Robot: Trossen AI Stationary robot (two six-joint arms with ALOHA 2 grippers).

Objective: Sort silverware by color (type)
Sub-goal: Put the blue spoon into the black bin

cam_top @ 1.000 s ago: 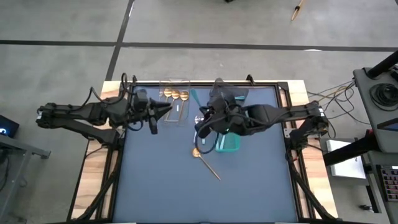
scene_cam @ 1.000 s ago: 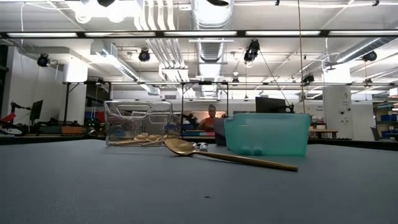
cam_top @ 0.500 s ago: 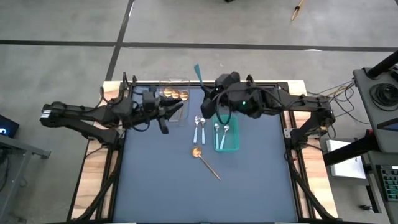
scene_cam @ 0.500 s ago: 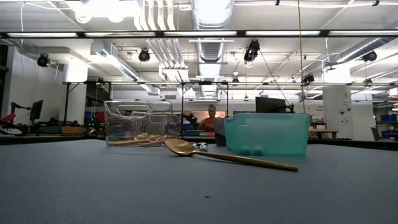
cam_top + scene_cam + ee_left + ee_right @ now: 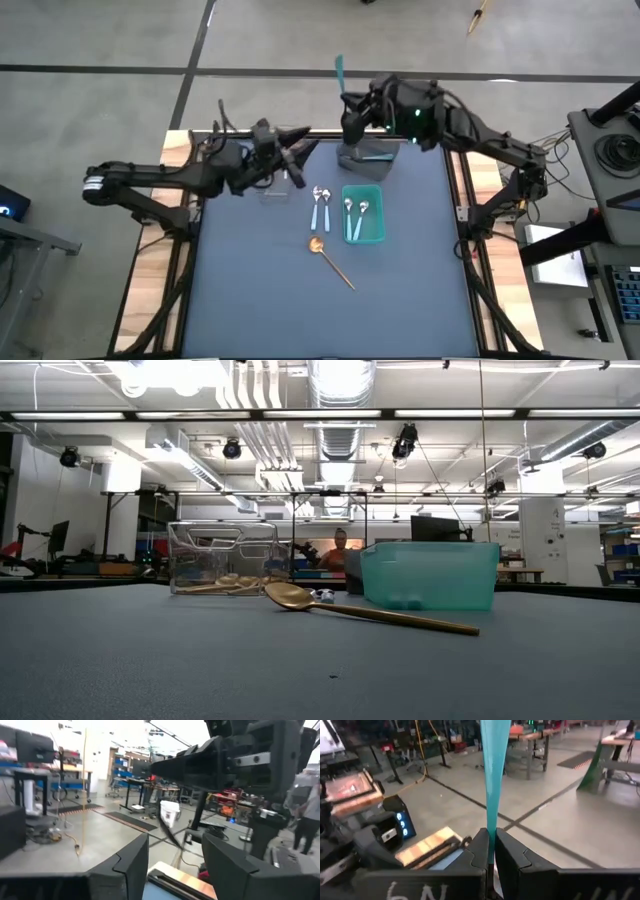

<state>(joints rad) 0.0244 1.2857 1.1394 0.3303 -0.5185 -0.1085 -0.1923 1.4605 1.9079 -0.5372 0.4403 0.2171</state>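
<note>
From above I see the dark mat (image 5: 260, 290) mostly bare. Beside the teal bin (image 5: 363, 214), holding two spoons, lie two blue-handled spoons (image 5: 320, 205) and one gold spoon (image 5: 329, 258).

Level view: workshop beyond.

Wrist views: left gripper (image 5: 175, 862) fingers apart, empty; right gripper (image 5: 491, 851) clamped on a teal-handled spoon (image 5: 494, 775).

Two spoons (image 5: 320, 206) lie left of the bin (image 5: 363, 234), another (image 5: 330, 258) before them.

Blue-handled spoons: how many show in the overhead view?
4: two blue-handled spoons side by side on the mat, two in the teal bin. More may be hidden in the clear bin beneath the left arm.
</note>
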